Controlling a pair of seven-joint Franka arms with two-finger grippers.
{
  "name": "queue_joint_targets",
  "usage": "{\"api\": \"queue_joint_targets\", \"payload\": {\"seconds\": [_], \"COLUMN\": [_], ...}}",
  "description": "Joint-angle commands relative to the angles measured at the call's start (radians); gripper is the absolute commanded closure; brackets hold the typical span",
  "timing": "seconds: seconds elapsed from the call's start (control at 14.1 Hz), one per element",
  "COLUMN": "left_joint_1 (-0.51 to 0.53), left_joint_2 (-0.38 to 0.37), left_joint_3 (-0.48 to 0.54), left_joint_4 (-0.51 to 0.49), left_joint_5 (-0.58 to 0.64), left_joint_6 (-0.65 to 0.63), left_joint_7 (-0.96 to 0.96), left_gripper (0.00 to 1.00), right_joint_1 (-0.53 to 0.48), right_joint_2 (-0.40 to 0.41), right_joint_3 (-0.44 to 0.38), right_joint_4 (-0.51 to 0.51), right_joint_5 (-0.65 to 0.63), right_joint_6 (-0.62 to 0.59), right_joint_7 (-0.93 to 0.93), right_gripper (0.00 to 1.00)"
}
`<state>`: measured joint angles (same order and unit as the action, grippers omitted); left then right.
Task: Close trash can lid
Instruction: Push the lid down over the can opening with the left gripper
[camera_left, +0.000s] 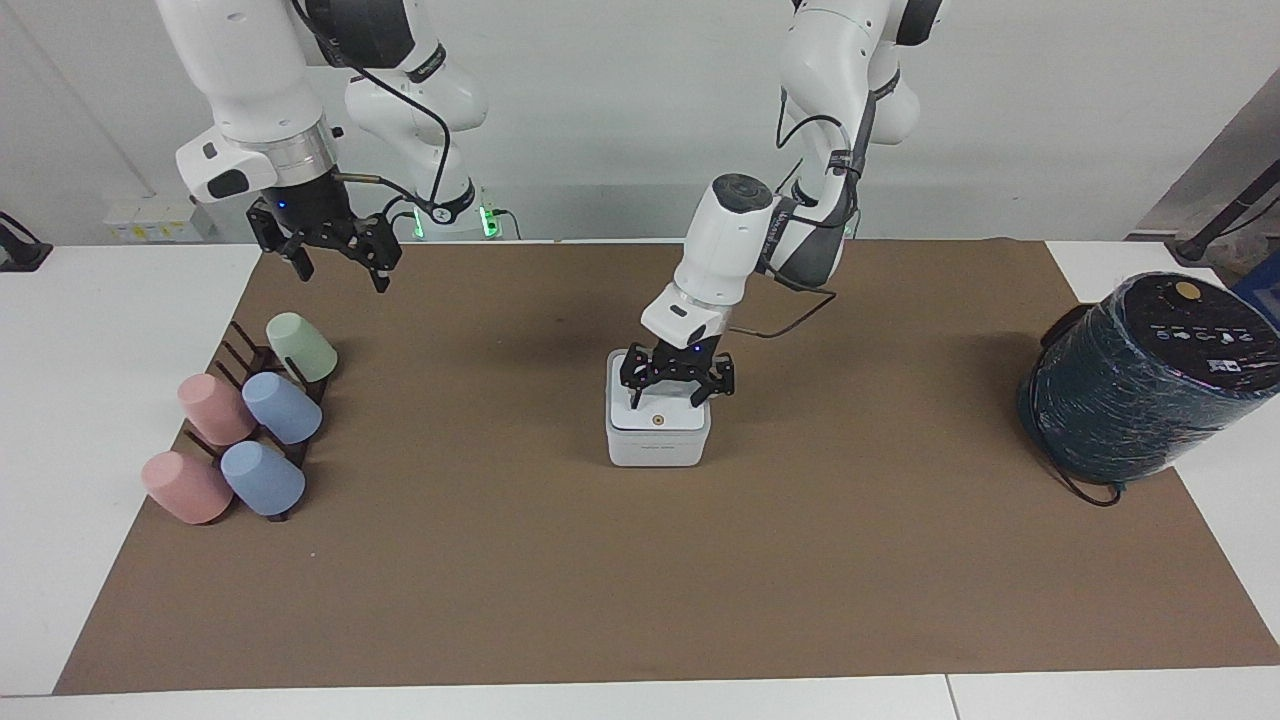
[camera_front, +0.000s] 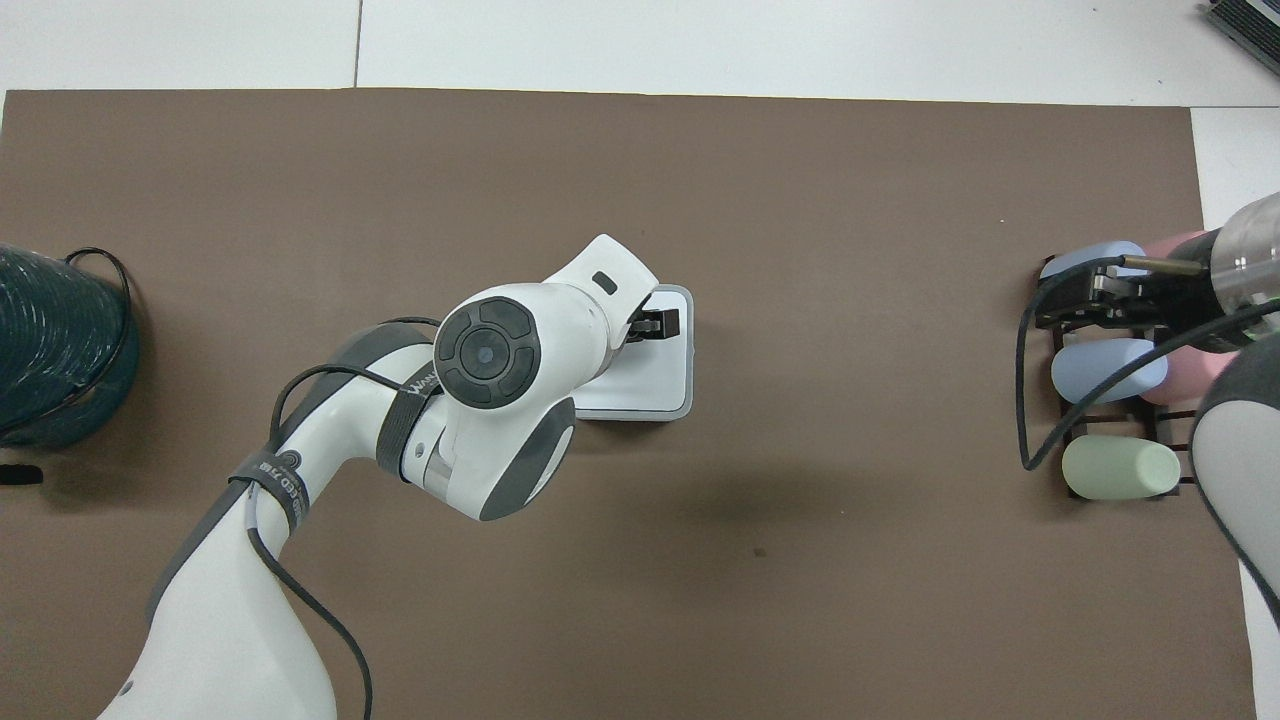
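White plastic, the lid (camera_left: 660, 417) is lying flat on the trash can (camera_left: 657, 443), directly under the left hand (camera_left: 667, 398), whose spread fingers are resting on it. The right hand (camera_left: 335, 268) is waiting open above the cups (camera_left: 258, 423); no writing is readable.

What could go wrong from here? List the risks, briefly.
1. The left end effector sits right over the lid, which lies flat on the trash can. Pushing further down might strain the lid or shove the light can across the brown mat.
2. Lifting away at a slant could catch the lid's edge and reopen it.
3. The right end effector waits over the cup rack; a careless descent could knock the cups.
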<state>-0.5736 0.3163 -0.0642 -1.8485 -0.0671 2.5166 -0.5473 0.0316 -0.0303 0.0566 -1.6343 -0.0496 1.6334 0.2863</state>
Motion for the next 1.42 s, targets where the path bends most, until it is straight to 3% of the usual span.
{"api": "queue_joint_targets", "payload": {"seconds": [0.0,1.35], "left_joint_1": [-0.012,-0.014], "left_joint_2": [0.038,0.09], "left_joint_3": [0.003,0.003], "left_joint_4": [0.02,0.09], "left_joint_5": [0.03,0.079], "left_joint_6": [0.011,-0.05], "left_joint_7": [0.004,0.003], "left_gripper": [0.0,0.0], "right_joint_1": [-0.015,-0.015], "right_joint_2": [-0.025,-0.025], "right_joint_3": [0.006,0.006], "right_joint_4": [-0.029,-0.03], "right_joint_5": [0.007,0.007], "right_joint_6": [0.011,0.011], "right_joint_7": [-0.024,-0.024], "right_gripper": [0.0,0.0]}}
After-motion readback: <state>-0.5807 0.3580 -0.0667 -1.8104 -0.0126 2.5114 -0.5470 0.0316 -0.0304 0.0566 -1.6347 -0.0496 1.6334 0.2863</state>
